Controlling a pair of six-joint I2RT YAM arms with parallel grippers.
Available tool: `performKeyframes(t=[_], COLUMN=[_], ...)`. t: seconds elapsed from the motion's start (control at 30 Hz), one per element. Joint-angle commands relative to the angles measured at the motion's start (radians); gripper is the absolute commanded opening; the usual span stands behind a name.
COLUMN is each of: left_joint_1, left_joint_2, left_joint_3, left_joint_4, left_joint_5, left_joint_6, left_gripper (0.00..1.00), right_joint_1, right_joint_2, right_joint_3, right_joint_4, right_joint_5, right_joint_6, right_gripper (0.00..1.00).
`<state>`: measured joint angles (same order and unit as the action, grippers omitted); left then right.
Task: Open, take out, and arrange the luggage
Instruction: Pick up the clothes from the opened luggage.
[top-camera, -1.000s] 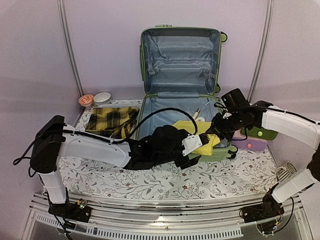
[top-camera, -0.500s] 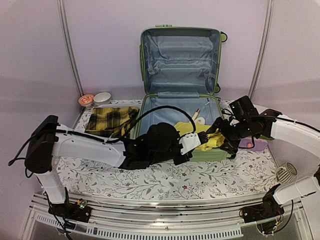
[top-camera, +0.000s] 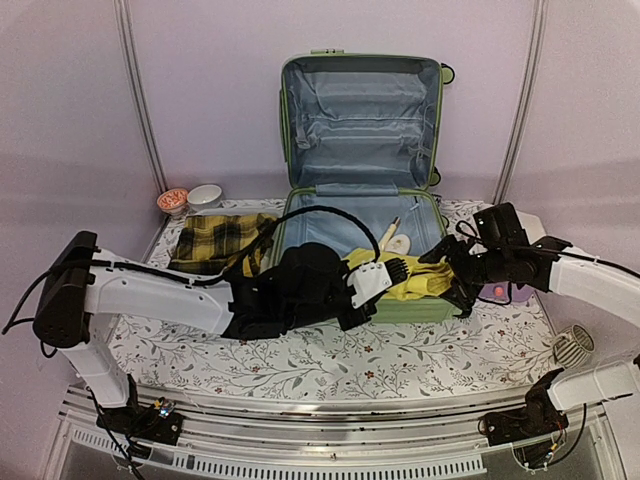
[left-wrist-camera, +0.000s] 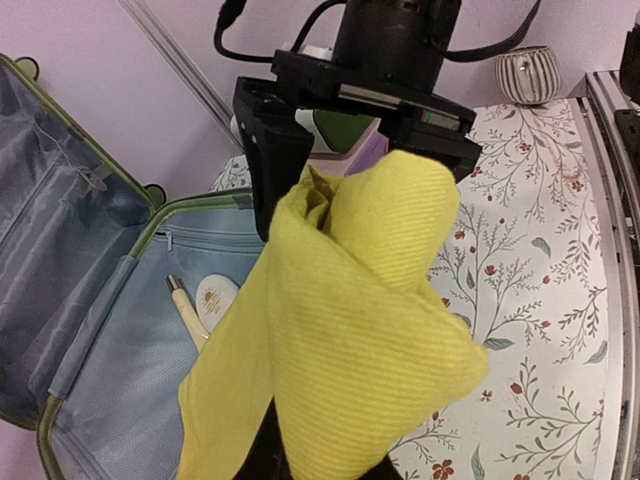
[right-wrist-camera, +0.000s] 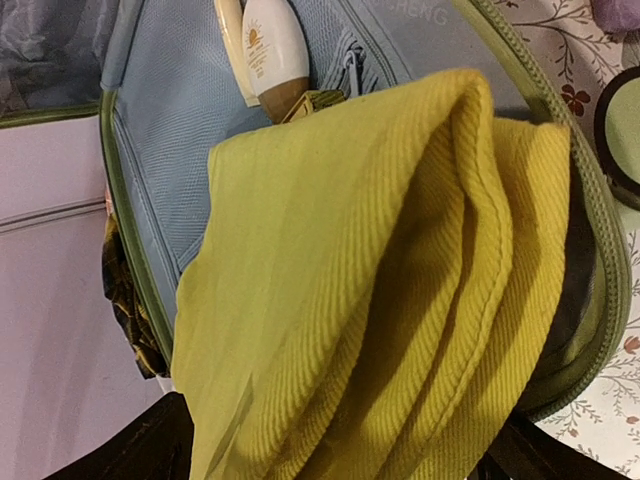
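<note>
Lilac walls are seen behind a table spread with a white floral-print cloth (top-camera: 330, 365). Centre rear: the luggage (top-camera: 362, 120), a large light-green hard-shell suitcase with grey-blue fabric lining, is laid open, its lid stood upright against the back wall and its lower shell flat on the table. Within the lower shell, a cream oval bottle with a tan cap (right-wrist-camera: 275, 50) and a slim pale stick (top-camera: 387, 234) are lodged side by side toward the far right. A ribbed mustard-yellow folded cloth (top-camera: 420, 280) is held up over the near right part of the lower shell. The left gripper (top-camera: 398, 270) is clamped on this cloth from the left, and the fabric is seen hanging directly before the left wrist camera. The right gripper (top-camera: 452, 278) is set at the cloth's right end with its jaws spread wide; its black fingers (left-wrist-camera: 268, 150) are seen on either side of the cloth's fold, and no grip is made. Left of the suitcase, a yellow-and-black plaid fabric (top-camera: 222, 240) is laid crumpled on the table. Rear left, a small orange-patterned bowl (top-camera: 172, 199) and a small white bowl (top-camera: 205, 194) are placed side by side. Far right, a small striped grey cup (top-camera: 573, 345) is stood near the table's edge.
</note>
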<state>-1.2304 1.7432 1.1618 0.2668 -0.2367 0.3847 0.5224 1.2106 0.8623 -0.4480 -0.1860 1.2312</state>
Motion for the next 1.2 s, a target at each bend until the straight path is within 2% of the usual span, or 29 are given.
performKeyframes(t=[0.0,0.3,0.67,0.87,1.0,1.07,1.17], left_joint_1=[-0.035,-0.041,-0.063,-0.077,-0.085,-0.090,-0.092], left_joint_2=[-0.059,-0.055,-0.103,-0.117,-0.110,-0.112,-0.129], left_joint_3=[0.005,0.052,0.068,0.062,0.055,0.051,0.042], left_joint_4=[0.058,0.015,-0.008,-0.014,-0.025,-0.035,-0.047], left_joint_5=[0.007,-0.013,0.019,0.048,0.051,0.050,0.045], left_joint_6=[-0.022,-0.068,-0.090,-0.111,-0.125,-0.135,-0.160], left_gripper=[0.00,0.00,0.00,0.00,0.00,0.00,0.00], right_joint_1=[0.038,0.073,0.073,0.073,0.073,0.073,0.073], right_joint_2=[-0.059,-0.018,0.022,0.014,-0.003,-0.014,-0.017], right_joint_3=[-0.072,-0.083,-0.075,-0.069,-0.044,-0.027,0.015], right_joint_4=[0.026,0.116,0.221,0.227,0.183,0.149,0.107], right_joint_5=[-0.078,-0.130,-0.119,-0.105,-0.075,-0.044,0.005], right_joint_6=[0.128,0.193,0.258,0.269,0.259,0.248,0.225], right_gripper=[0.94,0.89,0.84,0.55,0.18,0.06,0.03])
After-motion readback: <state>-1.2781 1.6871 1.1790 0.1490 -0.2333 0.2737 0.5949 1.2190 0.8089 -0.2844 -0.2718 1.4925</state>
